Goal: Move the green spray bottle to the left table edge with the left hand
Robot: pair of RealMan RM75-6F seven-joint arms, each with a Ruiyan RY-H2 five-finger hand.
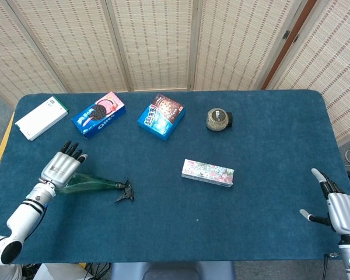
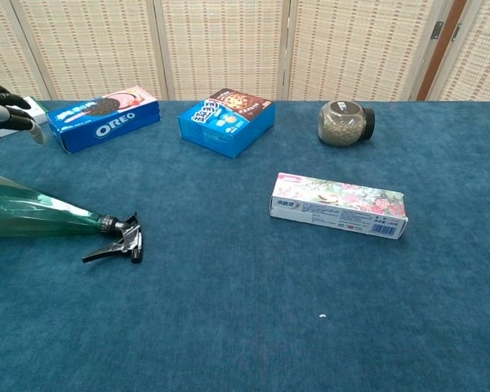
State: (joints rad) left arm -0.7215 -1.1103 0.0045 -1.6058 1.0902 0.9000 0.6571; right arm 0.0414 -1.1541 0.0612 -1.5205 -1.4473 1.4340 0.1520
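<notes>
The green spray bottle [image 1: 91,184] lies on its side at the left of the blue table, its black trigger head [image 1: 125,191] pointing right. In the chest view the bottle [image 2: 41,216] runs off the left border. My left hand [image 1: 62,167] hovers over the bottle's base end with its fingers spread and holds nothing. The chest view shows that hand [image 2: 4,110] raised clear of the bottle. Far from all this, my right hand [image 1: 341,210] stays open with fingers apart at the front right table edge.
Along the back stand a white box [image 1: 41,117], an Oreo box [image 1: 98,114], a blue cookie box [image 1: 161,116] and a jar [image 1: 219,119]. A flowered flat box [image 1: 207,172] lies mid-table. The left table edge [image 1: 1,153] is close to my left hand.
</notes>
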